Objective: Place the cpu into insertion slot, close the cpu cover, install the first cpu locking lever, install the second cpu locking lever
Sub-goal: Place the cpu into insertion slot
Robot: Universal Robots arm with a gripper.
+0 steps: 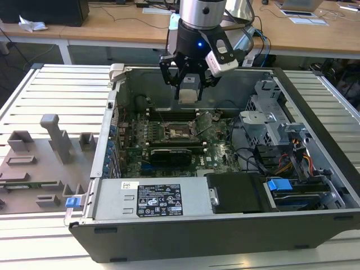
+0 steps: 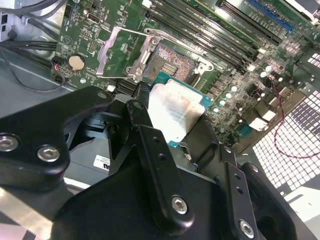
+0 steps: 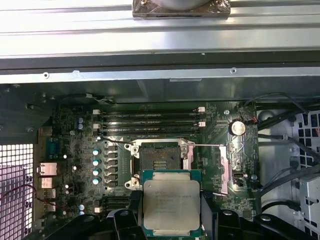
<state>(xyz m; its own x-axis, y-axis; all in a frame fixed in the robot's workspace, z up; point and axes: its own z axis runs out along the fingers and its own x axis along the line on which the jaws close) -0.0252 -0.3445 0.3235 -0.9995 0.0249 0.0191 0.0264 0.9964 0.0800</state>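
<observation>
On the slatted table (image 1: 62, 90) the open computer case (image 1: 225, 239) lay with its green motherboard (image 1: 135, 143) exposed. Mid-board, the insertion slot (image 3: 160, 161) sat bare, and the cpu cover (image 2: 106, 56) stood open beside it. My jaws pinched the cpu (image 3: 171, 205) by its edges, metal top showing. I held it in the air above the board, near the slot, not yet seated.

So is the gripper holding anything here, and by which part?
Yes. The gripper holds the cpu by two opposite side edges, metal top facing the wrist cameras, up off the open slot.
</observation>
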